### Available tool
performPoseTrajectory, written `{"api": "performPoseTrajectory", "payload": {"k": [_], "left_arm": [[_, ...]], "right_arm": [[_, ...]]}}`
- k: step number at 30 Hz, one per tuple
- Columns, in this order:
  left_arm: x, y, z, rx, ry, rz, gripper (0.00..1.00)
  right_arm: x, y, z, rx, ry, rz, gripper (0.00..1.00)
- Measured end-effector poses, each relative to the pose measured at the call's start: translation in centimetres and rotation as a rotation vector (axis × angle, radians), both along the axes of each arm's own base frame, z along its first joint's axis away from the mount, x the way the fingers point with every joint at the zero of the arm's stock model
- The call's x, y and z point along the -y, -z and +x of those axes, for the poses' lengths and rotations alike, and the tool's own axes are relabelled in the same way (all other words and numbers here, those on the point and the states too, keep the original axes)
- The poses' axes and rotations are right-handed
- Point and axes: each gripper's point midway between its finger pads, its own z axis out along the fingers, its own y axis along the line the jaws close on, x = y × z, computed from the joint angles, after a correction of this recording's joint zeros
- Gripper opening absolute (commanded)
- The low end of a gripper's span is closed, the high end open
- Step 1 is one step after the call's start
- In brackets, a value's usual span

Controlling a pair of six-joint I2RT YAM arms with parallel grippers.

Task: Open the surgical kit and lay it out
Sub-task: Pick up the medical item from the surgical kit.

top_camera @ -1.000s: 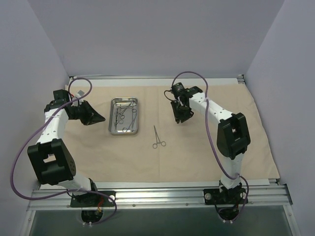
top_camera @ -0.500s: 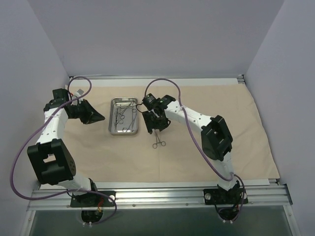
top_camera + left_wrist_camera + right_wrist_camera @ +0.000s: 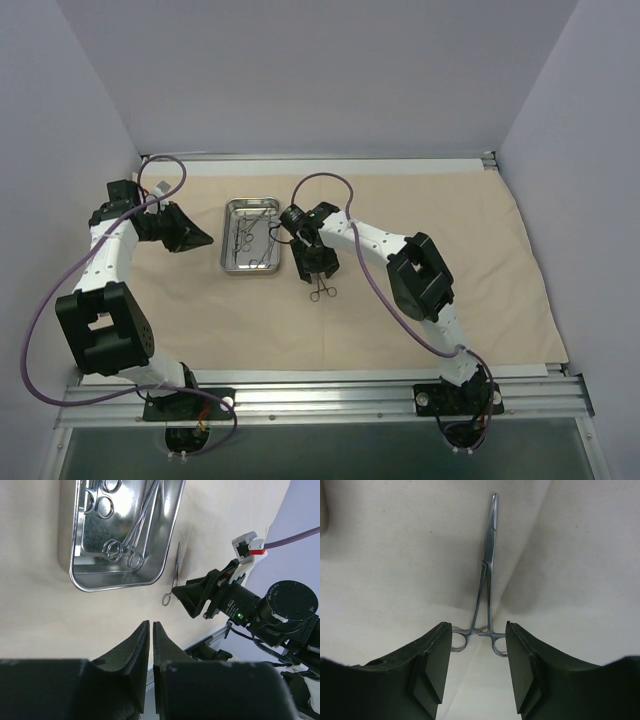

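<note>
Right wrist view is showing the right claw (image 3: 479, 632), jaws apart, straddling the ring handles of the forceps (image 3: 487, 575) lying on the cloth wrap (image 3: 390, 555) right of the tray (image 3: 226, 235); closing off-centre is likely risking the thin steel skidding or cloth bunching.

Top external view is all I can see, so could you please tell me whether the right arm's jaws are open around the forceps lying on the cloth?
Observer: Yes, the right jaws stand open, one on each side of the ring handles of the loose forceps; they have not closed on it.
Operator: Thank you. Is that instrument itself open or closed?
Observer: Closed: its tips meet, and it lies flat on the beige cloth.
Operator: And the left arm's jaws?
Observer: Almost shut with nothing between them, looking toward the steel tray, where more forceps lie.
</note>
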Motion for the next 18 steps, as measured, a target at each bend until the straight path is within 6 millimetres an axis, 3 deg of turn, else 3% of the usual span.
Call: {"api": "performPoseTrajectory", "payload": {"k": [18], "left_arm": [[0.0, 0.0, 0.0, 0.002, 0.003, -0.002, 0.15]], "right_arm": [[0.4, 2.2, -1.0, -0.030, 0.007, -0.028, 0.36]]}}
